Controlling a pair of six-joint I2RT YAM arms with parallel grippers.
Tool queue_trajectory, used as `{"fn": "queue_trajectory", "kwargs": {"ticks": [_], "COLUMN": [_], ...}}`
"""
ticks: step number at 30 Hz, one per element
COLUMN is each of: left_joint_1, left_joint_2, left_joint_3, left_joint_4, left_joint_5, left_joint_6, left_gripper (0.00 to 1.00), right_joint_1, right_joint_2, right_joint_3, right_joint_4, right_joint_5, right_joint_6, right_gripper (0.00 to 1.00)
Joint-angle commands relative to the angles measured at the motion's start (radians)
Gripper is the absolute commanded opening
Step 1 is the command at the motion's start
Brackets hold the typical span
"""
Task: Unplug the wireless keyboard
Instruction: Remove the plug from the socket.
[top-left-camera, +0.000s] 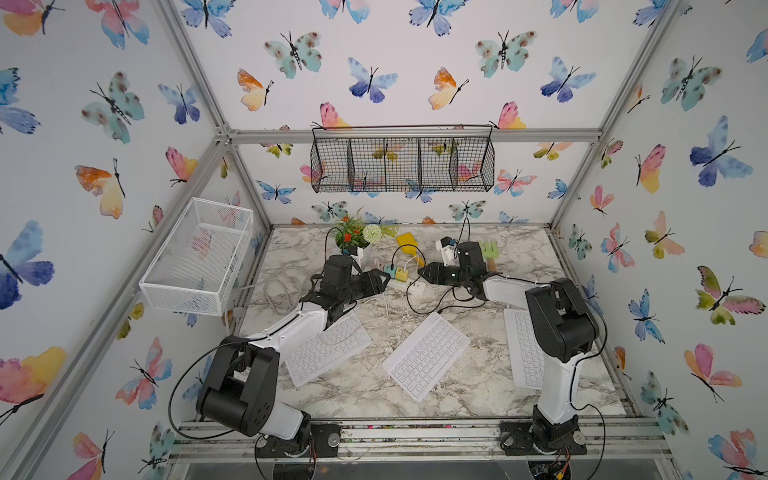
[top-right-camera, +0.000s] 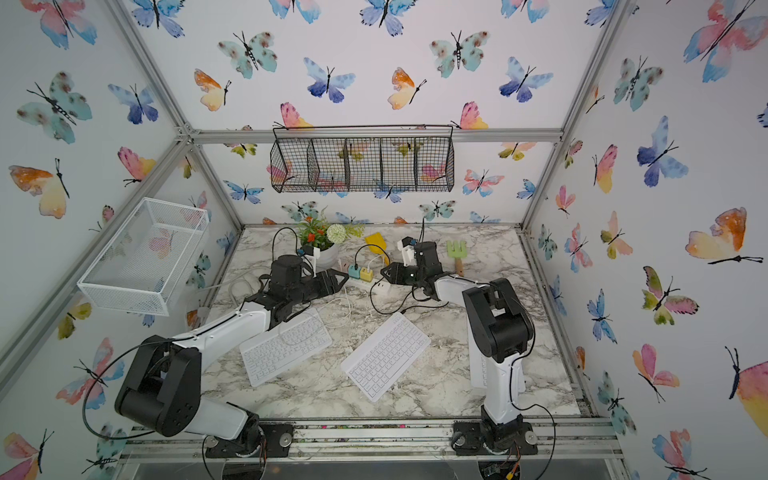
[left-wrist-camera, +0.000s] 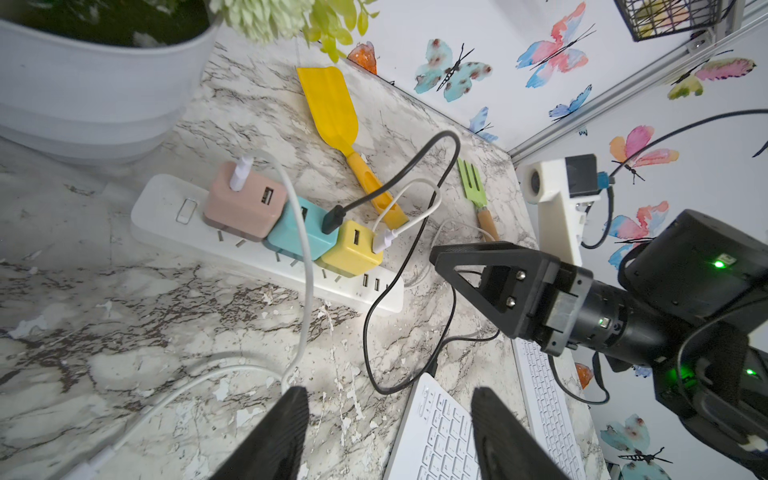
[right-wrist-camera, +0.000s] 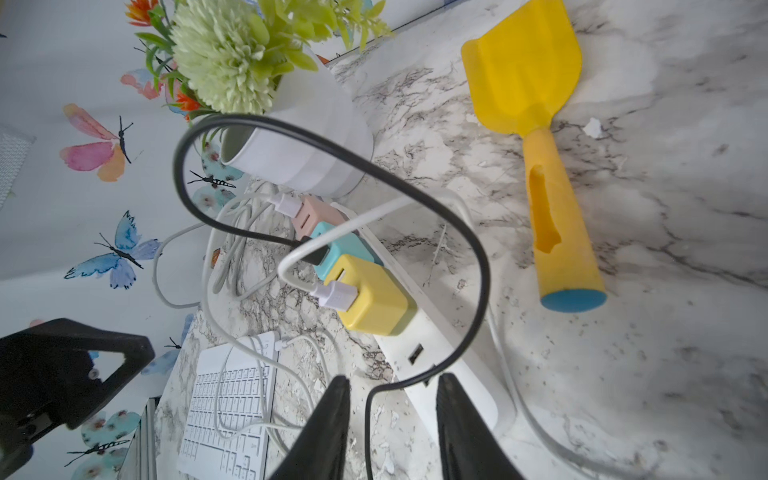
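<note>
The wireless keyboard (top-left-camera: 426, 356) lies flat midway across the bench (top-left-camera: 374, 399), likely light and rigid. Its thin, floppy black cable (right-wrist-camera: 291, 128) leaves the far corner and passes between the right fingers (right-wrist-camera: 332, 415), which stand apart, gripping nothing. The left fingers (left-wrist-camera: 282, 432) gape wide, empty. Farther, the stiff black plug (left-wrist-camera: 332, 218) in the teal adapter (left-wrist-camera: 286, 237) looks the firmest hold; tugging cord may drag the keyboard.

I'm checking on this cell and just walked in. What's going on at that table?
Two robot arms are working on unplugging a keyboard. The left gripper and right gripper both hover open by the power strip, gripping nothing. In the right wrist view, the black cable passes between the right gripper's fingers. It is still plugged into the teal charger and leads toward the middle keyboard.
</note>
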Motion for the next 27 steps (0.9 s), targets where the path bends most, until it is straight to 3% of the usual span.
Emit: {"fn": "queue_trajectory", "kwargs": {"ticks": [1, 9, 18, 22, 27], "left_joint_1": [0.004, 0.005, 0.01, 0.02, 0.031], "left_joint_2": [-0.034, -0.043, -0.048, -0.05, -0.054], "left_joint_3": [-0.019, -0.031, -0.037, -0.044, -0.046], "left_joint_4": [0.002, 0.002, 0.001, 0.007, 0.011], "left_joint_5": [0.012, 0.004, 0.0, 0.002, 0.009], "left_joint_6": [0.014, 0.016, 0.018, 0.017, 0.02], "left_gripper": [0.66, 0.66, 0.67, 0.67, 0.67], "right_joint_1": [0.001, 0.0, 0.0, 0.0, 0.004], "right_joint_2": [0.043, 0.119, 0.116, 0.066, 0.004], "right_joint_3": [0.031, 0.09, 0.085, 0.043, -0.02], "right_joint_4": [0.026, 0.027, 0.083, 0.078, 0.068], "right_joint_5": [0.006, 0.017, -0.006, 0.006, 0.011], "right_joint_6": [0.04, 0.067, 0.094, 0.079, 0.07], "right_gripper": [0.4, 0.39, 0.1, 0.03, 0.03]}}
